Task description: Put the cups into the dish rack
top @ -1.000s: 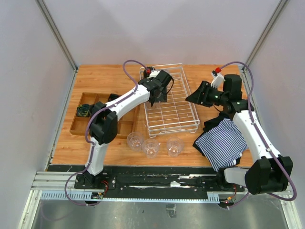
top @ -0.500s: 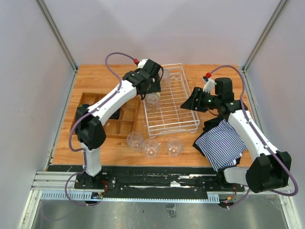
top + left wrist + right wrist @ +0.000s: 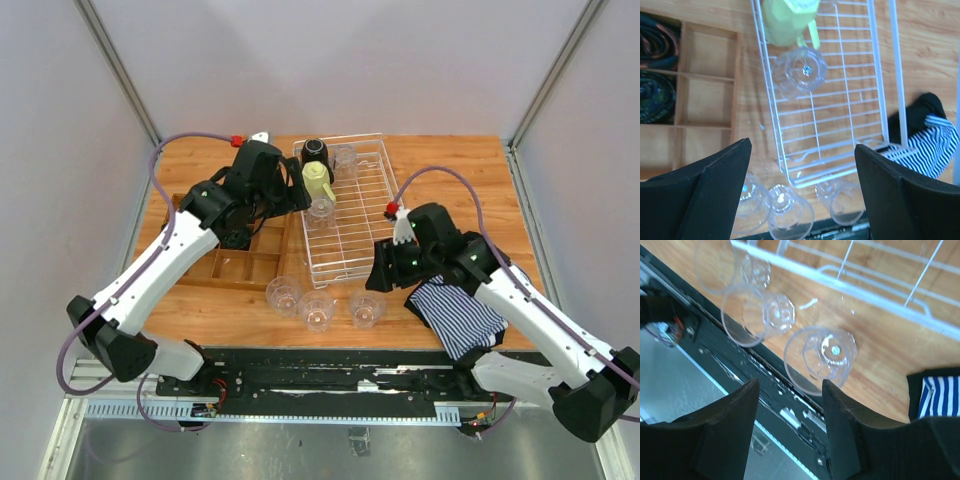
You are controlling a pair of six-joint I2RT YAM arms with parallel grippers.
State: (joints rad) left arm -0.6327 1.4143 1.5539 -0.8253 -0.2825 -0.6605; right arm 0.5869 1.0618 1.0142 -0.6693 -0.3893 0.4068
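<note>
As the overhead view shows, the dish rack [image 3: 380, 235] holds four cups, all at its far left end: a black mug [image 3: 315, 150], a yellow-green mug [image 3: 318, 182] just nearer than it, a far tumbler [image 3: 345, 158] beside the black mug, and a near tumbler [image 3: 320, 210] in front of the yellow-green mug. Three more cups stand on the table [image 3: 470, 170] in a row just off the rack's near edge: left tumbler [image 3: 284, 294], middle tumbler [image 3: 318, 310] and right tumbler [image 3: 366, 308]. A wooden tray [image 3: 240, 262] lies left of the rack. The left wrist camera shows the dark rolled items [image 3: 655, 95] in two of its compartments.

The left gripper [image 3: 288, 196] hangs at the rack's left side, its jaws spread wide and holding nothing. The right gripper [image 3: 385, 272] hangs at the rack's near right corner, its jaws partly apart and empty. Its wrist camera looks down into the right tumbler, just ahead of the fingertips. A striped cloth [image 3: 460, 318] lies partly under the right arm.
</note>
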